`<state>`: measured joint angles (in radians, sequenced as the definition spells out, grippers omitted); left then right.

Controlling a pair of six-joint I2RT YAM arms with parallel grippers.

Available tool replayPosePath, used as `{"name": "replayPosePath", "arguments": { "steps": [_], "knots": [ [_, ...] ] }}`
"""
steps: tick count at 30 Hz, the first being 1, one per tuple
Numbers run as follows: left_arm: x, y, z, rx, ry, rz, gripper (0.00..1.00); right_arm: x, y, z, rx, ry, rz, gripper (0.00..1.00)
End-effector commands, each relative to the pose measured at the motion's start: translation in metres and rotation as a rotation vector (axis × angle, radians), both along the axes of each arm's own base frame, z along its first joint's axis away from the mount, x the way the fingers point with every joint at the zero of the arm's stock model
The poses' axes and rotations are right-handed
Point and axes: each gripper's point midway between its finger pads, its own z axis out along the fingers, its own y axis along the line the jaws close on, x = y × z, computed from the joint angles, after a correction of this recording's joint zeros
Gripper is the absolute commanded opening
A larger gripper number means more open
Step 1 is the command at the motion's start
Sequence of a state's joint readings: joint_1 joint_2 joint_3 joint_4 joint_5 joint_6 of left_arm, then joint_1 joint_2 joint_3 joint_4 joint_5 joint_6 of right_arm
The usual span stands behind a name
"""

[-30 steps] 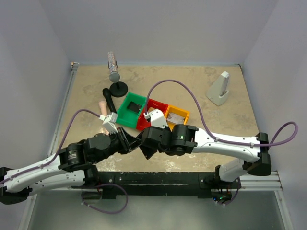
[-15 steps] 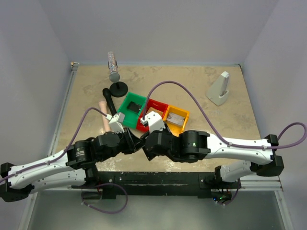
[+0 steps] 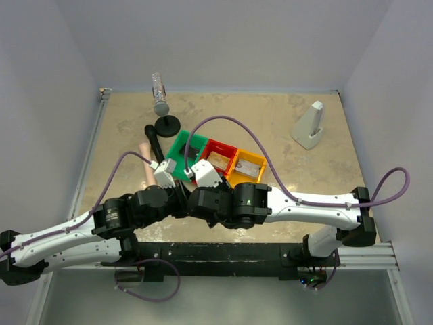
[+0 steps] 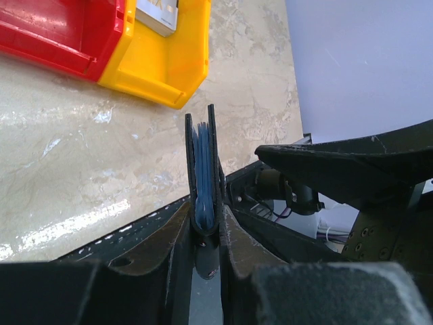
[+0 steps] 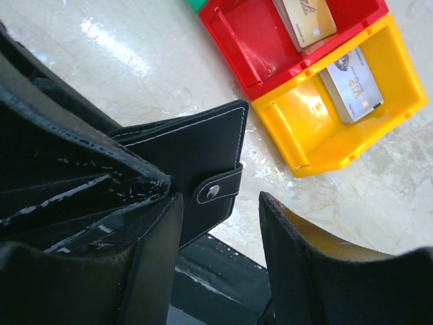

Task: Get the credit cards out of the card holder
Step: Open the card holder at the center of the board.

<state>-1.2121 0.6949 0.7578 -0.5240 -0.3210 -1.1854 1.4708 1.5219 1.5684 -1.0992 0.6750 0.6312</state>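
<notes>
Clamped holder (image 4: 203, 156) edge-on between left gripper (image 4: 205, 220) jaws; opened right gripper (image 5: 218, 223) just beside it. Spotted two cards (image 5: 308, 20) beyond, binned (red bin (image 5: 250, 47), yellow bin (image 5: 318, 135)); probably more left inside.

overhead view, close wrist views sharing yellow bin (image 4: 166, 74)

green bin (image 3: 183, 143), red bin (image 4: 61, 40), yellow bin (image 4: 162, 68) (touching) on marbled table (image 3: 284, 128)
</notes>
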Motion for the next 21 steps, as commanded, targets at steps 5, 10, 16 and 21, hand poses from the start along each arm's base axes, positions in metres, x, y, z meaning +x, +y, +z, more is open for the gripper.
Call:
{"name": "replayPosePath", "arguments": {
  "steps": [5, 10, 16, 21],
  "knots": [
    [-0.004, -0.008, 0.043, -0.142, -0.038, -0.030, 0.00, 0.011, -0.014, 0.004, -0.038, -0.030, -0.087, 0.51],
    [-0.007, -0.009, 0.045, -0.154, -0.036, -0.046, 0.00, 0.013, -0.016, 0.001, -0.054, -0.026, -0.096, 0.47],
    [-0.008, -0.010, 0.046, -0.165, -0.039, -0.056, 0.00, 0.015, -0.021, -0.004, -0.078, -0.020, -0.108, 0.34],
    [-0.010, -0.011, 0.049, -0.176, -0.039, -0.068, 0.00, 0.015, -0.022, -0.006, -0.078, -0.008, -0.112, 0.29]
  ]
}}
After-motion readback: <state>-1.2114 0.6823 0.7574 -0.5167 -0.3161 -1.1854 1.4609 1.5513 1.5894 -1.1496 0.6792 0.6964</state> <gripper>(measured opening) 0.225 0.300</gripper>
